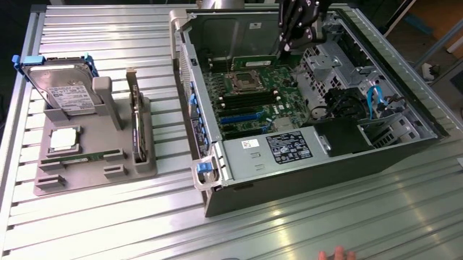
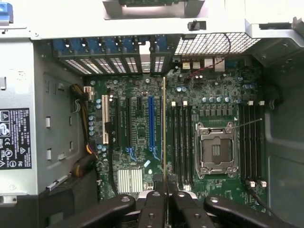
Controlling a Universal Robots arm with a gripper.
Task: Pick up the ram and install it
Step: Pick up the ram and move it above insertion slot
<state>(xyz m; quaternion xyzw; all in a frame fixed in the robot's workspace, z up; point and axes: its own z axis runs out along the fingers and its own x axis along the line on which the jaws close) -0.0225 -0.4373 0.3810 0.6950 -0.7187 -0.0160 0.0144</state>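
Black gripper (image 2: 164, 186) nearly closed, pinching long thin green circuit-board ram (image 2: 164, 118) by long edge over green motherboard (image 2: 141, 130). Likely light, stiff, fragile; grip edges, not chips.

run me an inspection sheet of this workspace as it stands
surface: slatted metal table carrying a grey fixture and an open computer case
job's things: ram held edge-on over the motherboard, not seated in a slot
clutter: hard drive, processor chip, expansion card and a second green stick, all in the fixture
tool: tool shut on the ram, inside the case
cables: blue cables in the case, apart from the ram
surroundings: a person's hand at the exterior view's lower edge
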